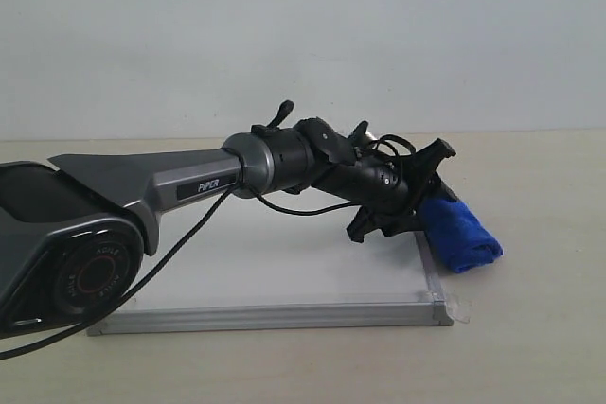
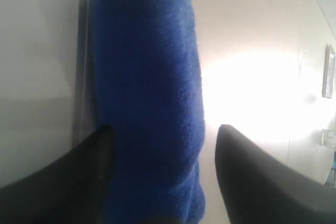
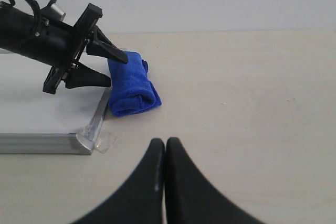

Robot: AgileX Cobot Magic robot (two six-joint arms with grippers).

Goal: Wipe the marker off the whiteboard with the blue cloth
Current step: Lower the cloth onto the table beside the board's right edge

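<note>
Beige tabletop (image 1: 530, 328), plush rolled blue cloth (image 1: 461, 234) inside released left tool (image 3: 116, 68); right tool (image 3: 165, 141) clenched.

Exterior view: one whiteboard (image 1: 284, 276) is lying across the lower centre of the frame, and one blue cloth (image 1: 461, 234) is sitting right of centre. One robot arm (image 1: 189, 182) is entering from the frame's left edge, trailing one black cable (image 1: 189, 243) and carrying the left gripper (image 1: 421, 210), which is showing two fingers. One clear tape tab (image 1: 461, 309) is showing at lower right. Right wrist view: the right gripper (image 3: 165, 148), also two-fingered, is appearing at lower centre, making two grippers.
</note>
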